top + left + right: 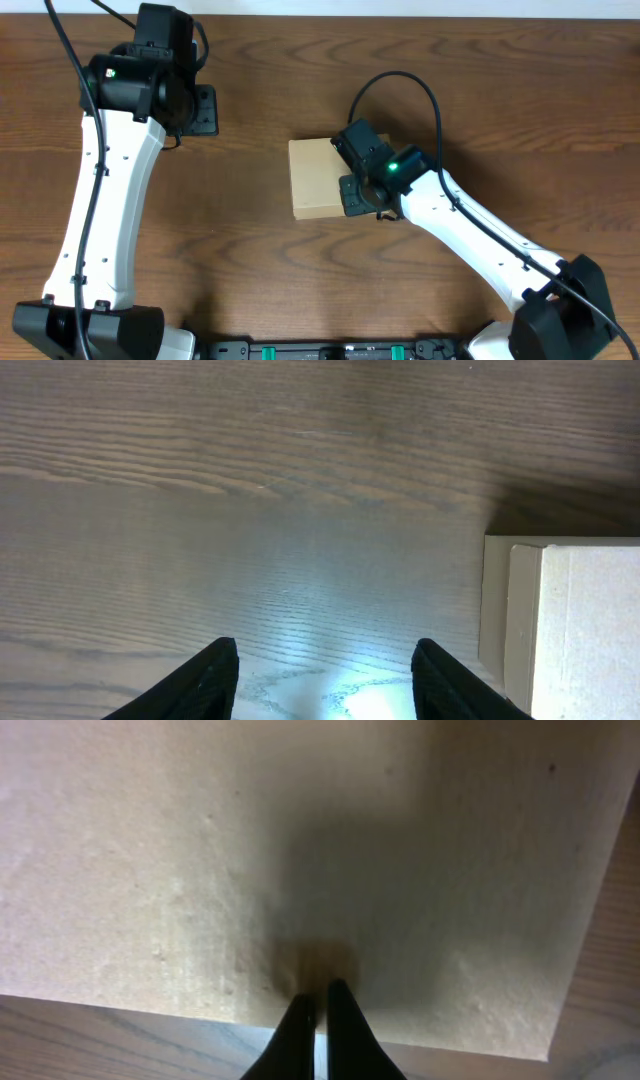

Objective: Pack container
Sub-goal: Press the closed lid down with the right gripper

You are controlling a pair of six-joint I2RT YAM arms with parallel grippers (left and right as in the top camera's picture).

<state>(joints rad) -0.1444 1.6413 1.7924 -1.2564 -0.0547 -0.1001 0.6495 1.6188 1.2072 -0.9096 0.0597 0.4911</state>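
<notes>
The right gripper [318,992] has its two fingers pressed together with nothing between them. Their tips rest on, or sit just above, the flat top of the cardboard container [300,850], near its edge. A dark shadow pools around the tips, so it looks like a downward press on the lid, though real contact cannot be confirmed. Seen from overhead, this arm reaches in from the lower right and covers the right end of the container [315,180], which lies flat near the middle of the wooden table [250,270].

The left gripper [326,650] is partly open and holds nothing. It hangs over bare wood well apart from the box, at the table's upper left. Its camera catches the box at the frame's right side, with a narrow paler strip along one edge. Whether that strip is a tucked flap cannot be told.

The lid appears to be down, and no loose items show on the table. The task therefore seems close to finished, with only the closing or seating of the lid left.
</notes>
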